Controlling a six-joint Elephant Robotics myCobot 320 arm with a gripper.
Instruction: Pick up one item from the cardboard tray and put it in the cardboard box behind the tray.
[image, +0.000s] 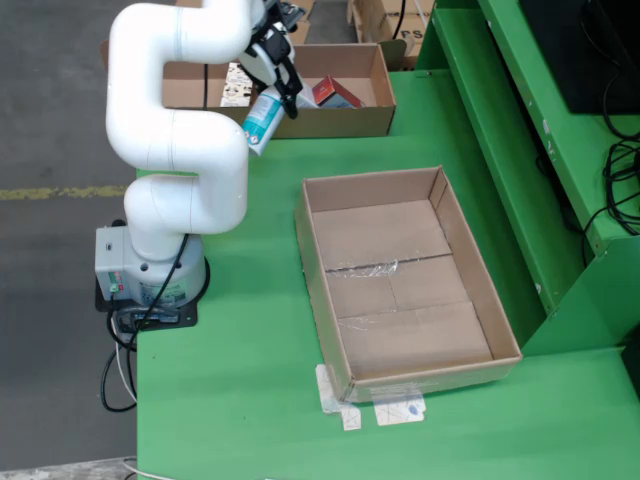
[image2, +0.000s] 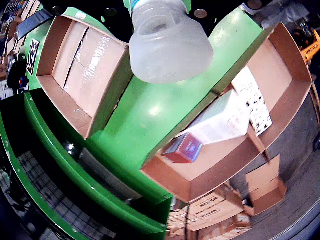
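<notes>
Green worktop (image: 250, 380) carrying two cardboard containers, seen from above in the fixed view. The white arm (image: 175, 140) reaches toward the cardboard box (image: 375, 112) at the top of that view. Its black gripper (image: 278, 62) pinches a white bottle (image: 265, 118) with a teal label, held tilted in the air over the box's near edge. The label text is too small to read.

In the gripper-mounted view the bottle's translucent rounded end (image2: 167, 42) fills the upper centre. Below it the box (image2: 280, 75) holds a white carton (image2: 222, 120), a small red and blue box (image2: 184, 148) and a printed sheet (image2: 256, 99) whose black marks cannot be read.

The cardboard tray (image: 345, 360) sits near the worktop's middle, its floor seamed with clear tape.
</notes>
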